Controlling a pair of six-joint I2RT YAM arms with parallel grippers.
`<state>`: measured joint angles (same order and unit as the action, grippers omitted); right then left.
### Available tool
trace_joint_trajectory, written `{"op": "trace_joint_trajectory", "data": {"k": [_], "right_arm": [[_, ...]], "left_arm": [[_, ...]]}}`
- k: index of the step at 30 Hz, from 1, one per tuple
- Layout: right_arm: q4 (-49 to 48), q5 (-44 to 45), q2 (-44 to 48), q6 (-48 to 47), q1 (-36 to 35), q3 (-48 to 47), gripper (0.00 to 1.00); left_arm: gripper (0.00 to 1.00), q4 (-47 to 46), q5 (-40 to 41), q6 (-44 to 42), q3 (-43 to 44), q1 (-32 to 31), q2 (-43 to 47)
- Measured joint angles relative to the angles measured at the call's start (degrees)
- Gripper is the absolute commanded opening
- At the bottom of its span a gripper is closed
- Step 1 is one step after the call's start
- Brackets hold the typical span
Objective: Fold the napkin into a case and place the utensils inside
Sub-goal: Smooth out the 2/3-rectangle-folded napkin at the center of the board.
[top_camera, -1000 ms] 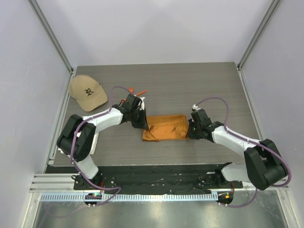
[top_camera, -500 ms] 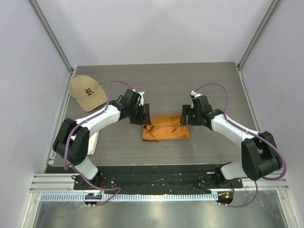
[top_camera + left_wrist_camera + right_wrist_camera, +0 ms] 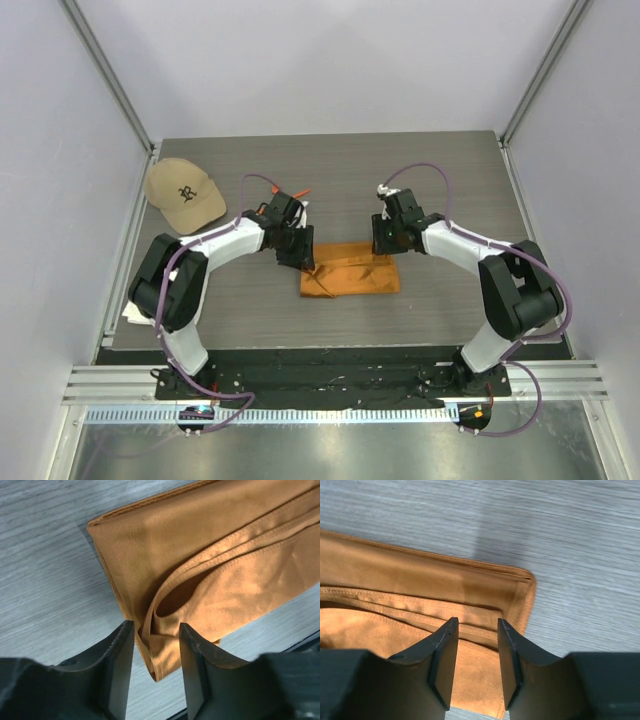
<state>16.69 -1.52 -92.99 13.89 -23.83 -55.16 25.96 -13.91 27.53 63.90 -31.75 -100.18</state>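
Top view: the napkin point(image 3: 348, 268) at mid-table, flat, already a narrow rust-orange rectangle with its long side running left to right.

Compare one second earlier. Right gripper point(image 3: 383, 246) then at the middle of the right short end, now by the far-right corner. Left gripper point(image 3: 302, 258) little shifted, at the left end toward the far side. Cloth outline tidier than before. Read as a lengthwise fold just laid down and let go.

Left wrist view: fingers point(image 3: 119, 655) spread, straddling a loose puckered fold at the left end without squeezing it. Note the open mouth between the layers there.

Right wrist view: fingers point(image 3: 442, 655) likewise spread, poised over the hemmed edge near the corner, pinching nothing.

Judged from this: sleeve nearly formed, with the left end untidy and perhaps in need of flattening.

The utensils point(image 3: 299, 192) outside the cloth, far and left of it, just beyond the left wrist and mostly hidden. Insertion not yet begun.

Tan cap point(image 3: 185, 194) well apart at far left, no part of this step.
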Motion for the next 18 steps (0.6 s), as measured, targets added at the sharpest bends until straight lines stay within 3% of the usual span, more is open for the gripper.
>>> {"op": "trace_joint_trajectory", "data": {"k": [5,18], "right_arm": [[-0.04,1.42,-2.23,-0.52,-0.9,-0.9,0.39],[-0.83,4.04,-4.44,-1.99,-1.05,-0.9,0.37]], "left_arm": [[0.31,0.04,0.02,-0.2,0.81,0.0,-1.68],[0.2,0.02,0.0,-0.68,1.36,0.0,-1.73]]}}
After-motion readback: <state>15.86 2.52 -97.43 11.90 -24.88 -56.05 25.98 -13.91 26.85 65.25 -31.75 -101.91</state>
